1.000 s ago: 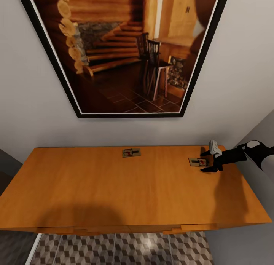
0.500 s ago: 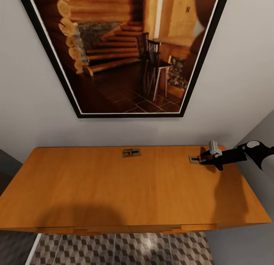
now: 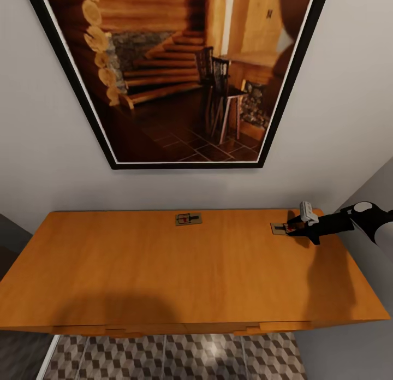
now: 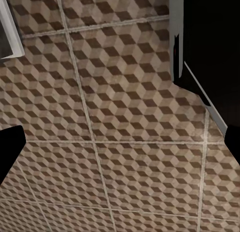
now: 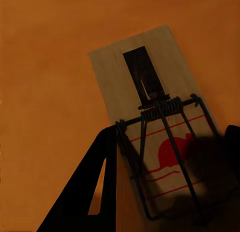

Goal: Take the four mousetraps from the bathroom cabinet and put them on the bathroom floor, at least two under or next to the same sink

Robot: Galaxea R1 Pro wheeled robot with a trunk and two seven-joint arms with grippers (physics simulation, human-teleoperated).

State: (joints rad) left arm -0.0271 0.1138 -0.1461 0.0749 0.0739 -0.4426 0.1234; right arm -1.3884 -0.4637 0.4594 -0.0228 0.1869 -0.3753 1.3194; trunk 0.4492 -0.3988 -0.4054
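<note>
Cabinet [image 3: 164, 271] top: smooth satin orange wood. Mousetrap [image 5: 150, 122]: pale matt wood, black wire.

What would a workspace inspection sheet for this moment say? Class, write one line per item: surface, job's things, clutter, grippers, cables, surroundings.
Surface: orange-brown cabinet top, flat.
Job's things: two mousetraps on it, middle mousetrap near the wall, right mousetrap between the right gripper's fingers.
Clutter: nothing seen.
Grippers: right gripper around the right mousetrap, grip unconfirmed; left gripper open over the cube-pattern floor.
Cables: nothing seen.
Surroundings: framed picture on the wall above.
</note>
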